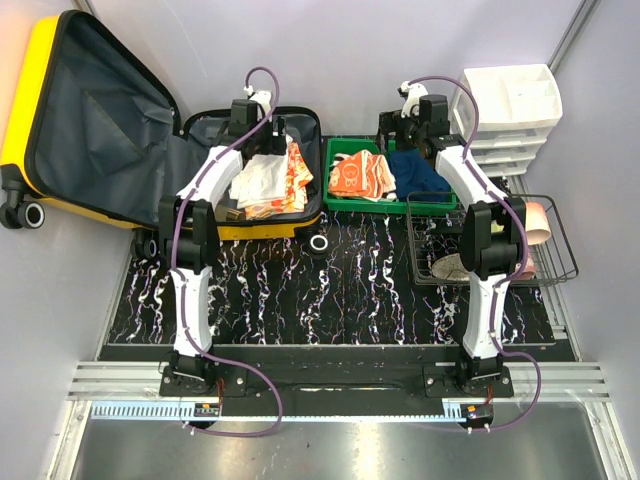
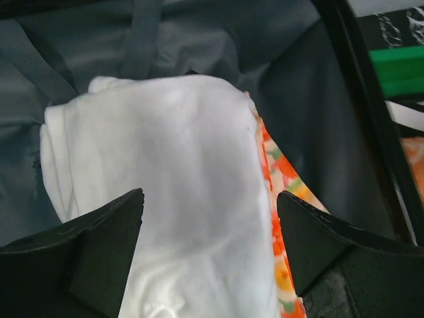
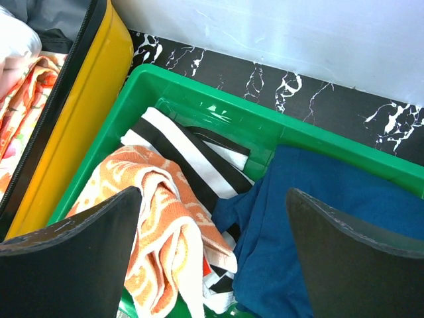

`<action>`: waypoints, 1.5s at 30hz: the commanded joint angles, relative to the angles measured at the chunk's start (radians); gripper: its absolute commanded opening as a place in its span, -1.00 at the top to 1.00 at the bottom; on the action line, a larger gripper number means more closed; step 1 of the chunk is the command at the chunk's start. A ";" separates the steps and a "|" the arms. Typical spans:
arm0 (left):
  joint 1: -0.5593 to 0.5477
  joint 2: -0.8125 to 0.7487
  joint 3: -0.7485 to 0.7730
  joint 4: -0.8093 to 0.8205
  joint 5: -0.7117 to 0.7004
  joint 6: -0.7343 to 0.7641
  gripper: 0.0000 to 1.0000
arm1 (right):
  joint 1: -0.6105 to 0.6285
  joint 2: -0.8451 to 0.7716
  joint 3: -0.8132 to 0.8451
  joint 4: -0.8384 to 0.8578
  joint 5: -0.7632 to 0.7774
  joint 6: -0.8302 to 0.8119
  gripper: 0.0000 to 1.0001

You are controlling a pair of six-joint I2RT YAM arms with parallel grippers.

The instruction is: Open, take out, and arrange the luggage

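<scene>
We count one luggage [image 1: 90, 130], two folded cloths [image 1: 262, 178] inside it, one green tray [image 1: 365, 207] beside it, three textiles [image 1: 362, 177] there.

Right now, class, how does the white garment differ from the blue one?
The white garment lies in the luggage, the blue garment in the green tray. The white garment partly covers an orange-patterned cloth; the blue garment lies beside a striped one. Both are plain fabric.

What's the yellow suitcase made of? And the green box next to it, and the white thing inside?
The suitcase looks like hard plastic: a smooth, stiff yellow shell, with grey cloth lining. The green tray looks like glossy plastic; light glints on it. The white thing seems soft fabric, folded and creased.
</scene>
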 commanded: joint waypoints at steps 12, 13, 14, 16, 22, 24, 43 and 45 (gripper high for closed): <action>-0.043 0.191 0.200 0.113 -0.269 0.092 -0.74 | 0.013 0.019 0.005 -0.069 -0.160 0.029 -0.93; -0.041 0.194 0.202 0.116 -0.279 0.097 -0.70 | 0.011 0.032 0.006 -0.069 -0.136 0.028 -0.89; -0.040 0.199 0.203 0.113 -0.289 0.100 -0.61 | 0.013 0.059 0.008 -0.074 -0.117 0.028 -0.87; -0.032 0.199 0.209 0.112 -0.289 0.105 -0.50 | 0.011 0.093 0.035 -0.092 -0.050 -0.023 -0.77; 0.019 0.158 0.193 0.113 -0.136 0.088 0.03 | 0.014 0.256 0.305 -0.308 0.136 -0.135 -0.91; 0.045 0.112 0.162 0.116 -0.016 0.088 0.14 | 0.013 0.245 0.337 -0.335 0.098 -0.140 -1.00; 0.115 -0.287 -0.174 0.061 0.676 0.263 1.00 | 0.120 -0.077 -0.098 0.359 -0.399 -0.329 -0.99; 0.115 -0.298 -0.199 0.064 0.679 0.269 1.00 | 0.149 -0.066 -0.080 0.353 -0.442 -0.334 -0.99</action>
